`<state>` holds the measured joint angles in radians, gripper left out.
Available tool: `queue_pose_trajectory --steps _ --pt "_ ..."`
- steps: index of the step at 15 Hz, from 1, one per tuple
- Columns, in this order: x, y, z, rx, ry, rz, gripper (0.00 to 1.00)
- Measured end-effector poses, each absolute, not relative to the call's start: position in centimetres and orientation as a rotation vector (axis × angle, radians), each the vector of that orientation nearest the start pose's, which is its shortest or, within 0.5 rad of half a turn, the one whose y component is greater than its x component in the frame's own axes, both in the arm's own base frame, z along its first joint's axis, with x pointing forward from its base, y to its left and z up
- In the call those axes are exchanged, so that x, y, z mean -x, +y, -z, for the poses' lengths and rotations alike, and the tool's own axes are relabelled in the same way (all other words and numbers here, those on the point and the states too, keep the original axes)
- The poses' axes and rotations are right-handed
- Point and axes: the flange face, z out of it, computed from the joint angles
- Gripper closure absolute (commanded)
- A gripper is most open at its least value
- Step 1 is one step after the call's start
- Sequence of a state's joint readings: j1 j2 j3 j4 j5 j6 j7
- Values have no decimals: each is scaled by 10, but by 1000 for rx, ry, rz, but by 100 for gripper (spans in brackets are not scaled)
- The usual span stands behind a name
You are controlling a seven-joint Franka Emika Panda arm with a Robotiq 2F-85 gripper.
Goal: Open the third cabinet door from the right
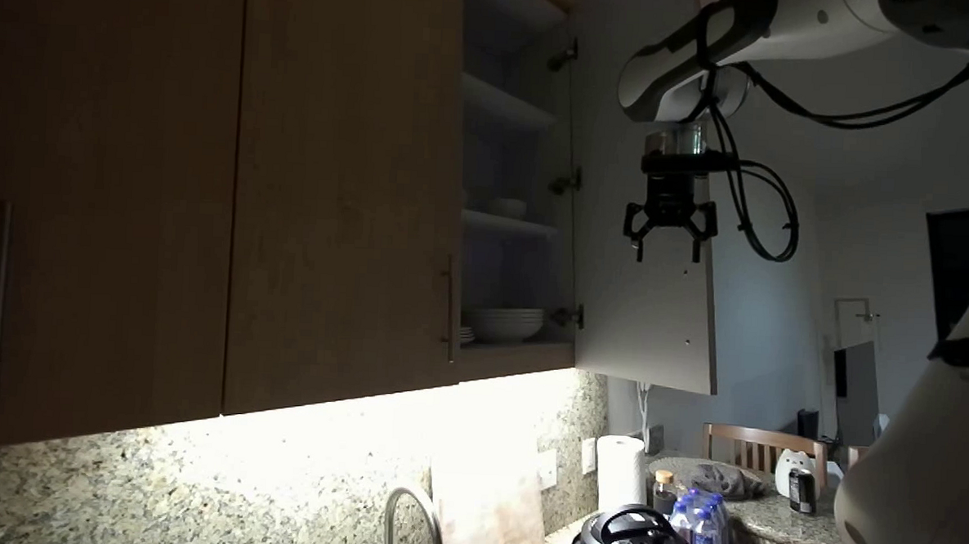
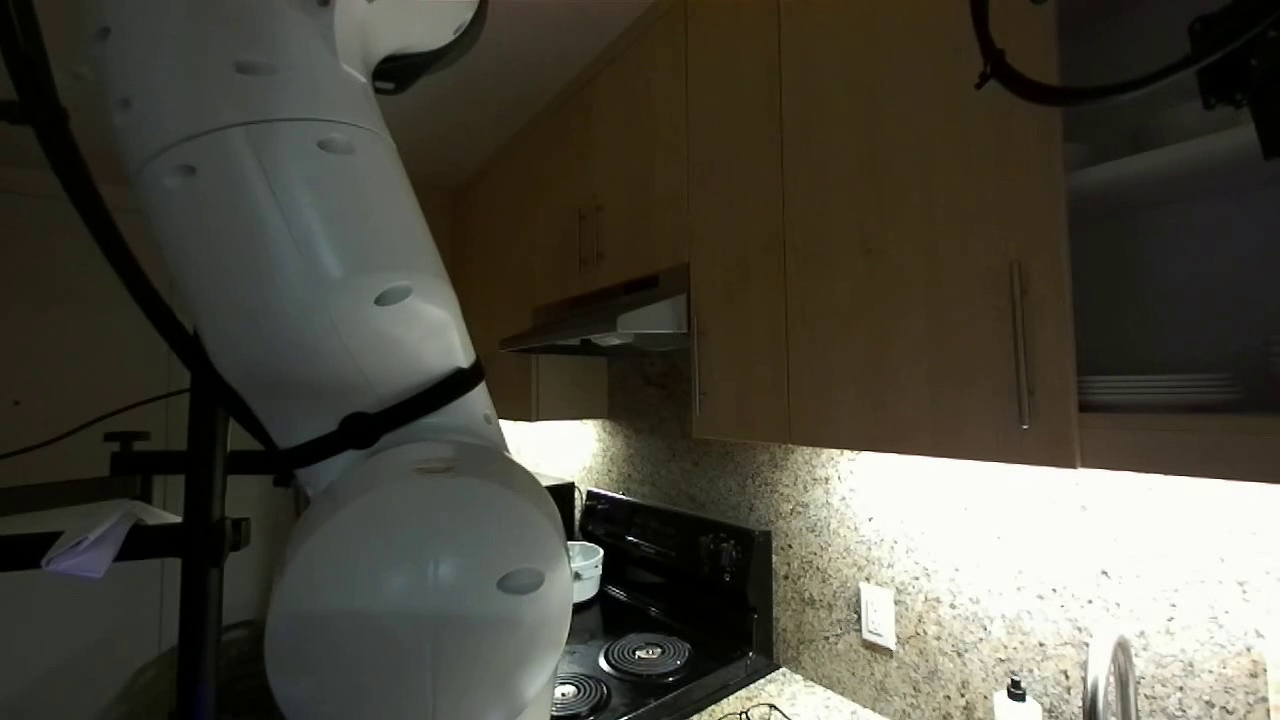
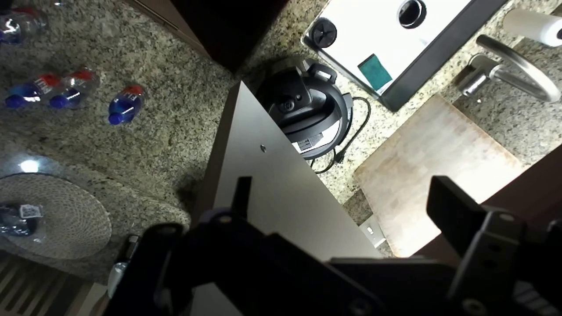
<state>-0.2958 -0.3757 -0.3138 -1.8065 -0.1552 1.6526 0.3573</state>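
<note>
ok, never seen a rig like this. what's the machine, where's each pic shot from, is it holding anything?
The machine is a white, jointed robot arm ending in a black two-fingered pincer, open and holding nothing. Two pictures come from cameras outside the robot; the wrist picture is shot from the arm itself, looking down, with the pincer's dark fingers in front. A cabinet door, pale grey inside, hangs open, showing white shelves and white bowls; a tall, narrow brown wood door is shut. Below, the speckled stone counter holds a round black cooker and blue-capped clear plastic bottles.
</note>
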Motion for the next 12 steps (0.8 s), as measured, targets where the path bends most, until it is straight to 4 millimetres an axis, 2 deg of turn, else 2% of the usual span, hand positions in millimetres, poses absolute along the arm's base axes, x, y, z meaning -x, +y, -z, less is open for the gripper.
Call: queue_pose_trajectory --steps 12 --pt "-309 -307 -711 2764 1509 373 0"
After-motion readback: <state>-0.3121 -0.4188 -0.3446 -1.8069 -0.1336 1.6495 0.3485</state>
